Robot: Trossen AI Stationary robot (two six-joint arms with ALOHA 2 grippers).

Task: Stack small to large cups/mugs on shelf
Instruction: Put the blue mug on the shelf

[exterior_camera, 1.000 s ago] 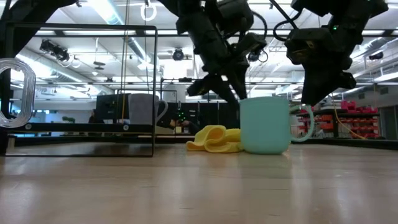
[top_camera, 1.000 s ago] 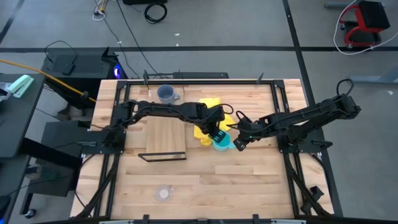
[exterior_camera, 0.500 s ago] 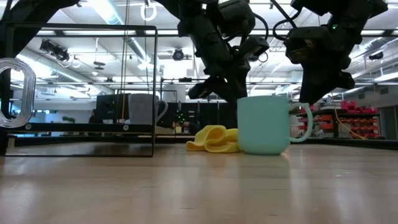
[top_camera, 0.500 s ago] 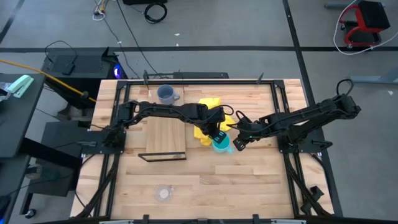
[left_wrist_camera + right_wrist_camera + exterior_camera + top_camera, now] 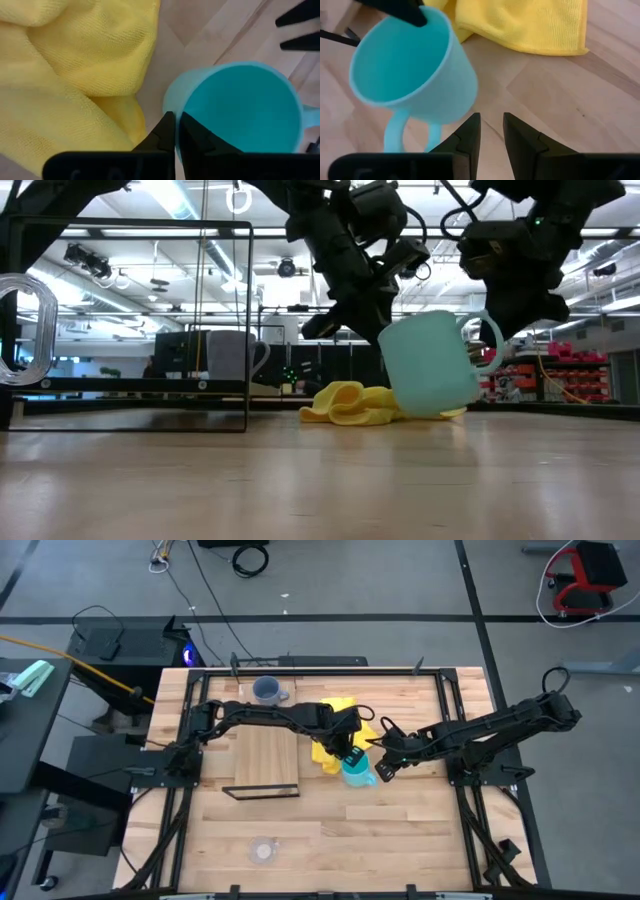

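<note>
Low view shows the bright turquoise handled mug tilted, its base lifted off the pale plank bench beside the crumpled yellow cloth. Left tool pinches the mug's rim, fingers pressed nearly together. Right tool hovers just beside the mug's handle, slightly spread, holding nothing. Half a second earlier the mug stood upright.

The turquoise mug looks smooth and matt, like glazed ceramic or plastic, with an even sheen inside. Just beside it, the yellow cloth is a soft, finely ribbed weave, crumpled in folds. The tabletop beneath the mug is pale planked wood with a satin finish. The shelf is darker brown wood edged in dark metal. The left gripper pinching the mug's rim is matt black.
</note>
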